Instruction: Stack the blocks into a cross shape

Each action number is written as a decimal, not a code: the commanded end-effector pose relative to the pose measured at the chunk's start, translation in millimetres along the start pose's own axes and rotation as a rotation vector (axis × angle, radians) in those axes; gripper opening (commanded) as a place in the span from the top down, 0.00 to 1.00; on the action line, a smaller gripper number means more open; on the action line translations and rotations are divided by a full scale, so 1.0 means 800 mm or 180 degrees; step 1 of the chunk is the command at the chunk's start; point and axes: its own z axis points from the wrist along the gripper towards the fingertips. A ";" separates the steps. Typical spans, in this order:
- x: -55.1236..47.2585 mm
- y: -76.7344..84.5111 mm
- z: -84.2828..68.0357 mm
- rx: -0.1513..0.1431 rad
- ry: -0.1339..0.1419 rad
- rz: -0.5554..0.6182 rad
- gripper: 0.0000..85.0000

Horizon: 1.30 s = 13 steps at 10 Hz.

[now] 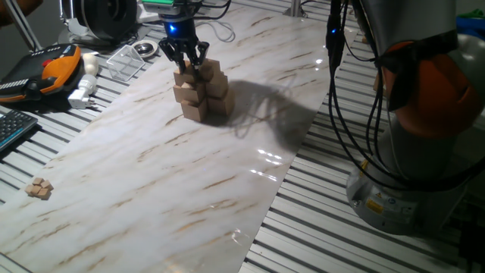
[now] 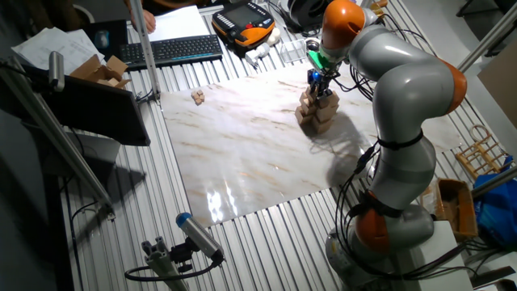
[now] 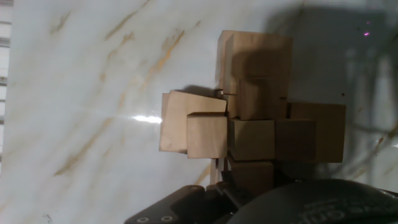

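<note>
The cross shape point(image 1: 202, 92) is a tiered cluster of tan wooden cubes at the far side of the marble sheet; it also shows in the other fixed view point(image 2: 317, 111). From above, the hand view shows its arms spreading out point(image 3: 255, 127). My gripper point(image 1: 187, 64) hovers right over the top of the cluster, fingers partly closed, tips at the uppermost cube point(image 1: 182, 75). A cube sits between the fingers. A few loose small blocks point(image 1: 38, 188) lie together near the sheet's left front edge, far from the gripper, and appear in the other fixed view too point(image 2: 197, 97).
The marble sheet point(image 1: 189, 174) lies on a slatted metal table. A clear plastic box point(image 1: 127, 61), an orange handheld pendant point(image 1: 53, 70) and a keyboard point(image 1: 14, 129) sit beyond the sheet's left edge. The arm's base and cables point(image 1: 394, 152) stand at the right.
</note>
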 end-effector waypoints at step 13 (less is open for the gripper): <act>-0.001 0.003 0.005 0.0021 -0.0016 0.0000 0.60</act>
